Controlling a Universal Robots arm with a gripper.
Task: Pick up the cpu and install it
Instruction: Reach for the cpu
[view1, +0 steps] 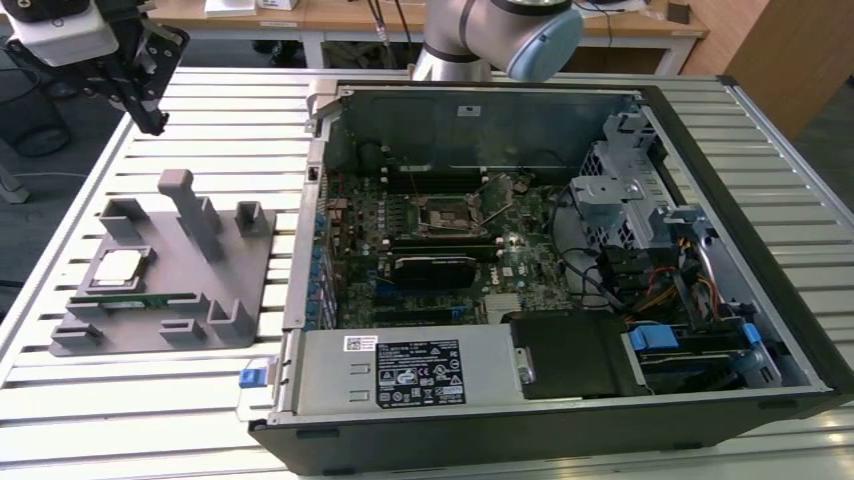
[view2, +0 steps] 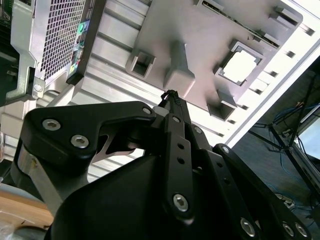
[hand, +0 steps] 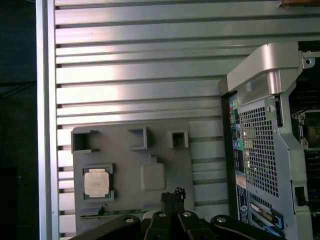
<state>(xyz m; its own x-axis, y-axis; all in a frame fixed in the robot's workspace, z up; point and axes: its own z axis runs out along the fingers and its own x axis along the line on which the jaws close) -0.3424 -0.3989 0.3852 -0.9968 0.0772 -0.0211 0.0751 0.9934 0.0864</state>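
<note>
cpu (view1: 120, 266) lying in its grey fixture (view1: 243, 272)
We see the end effector (view1: 154, 124), fingers together and empty, above the far corner of the surface (view1: 214, 110), on the exterior view's left.

The arm (view1: 505, 32) is cut off at the top centre of the exterior view; the computer case (view1: 561, 425) reaches its right edge.
</note>
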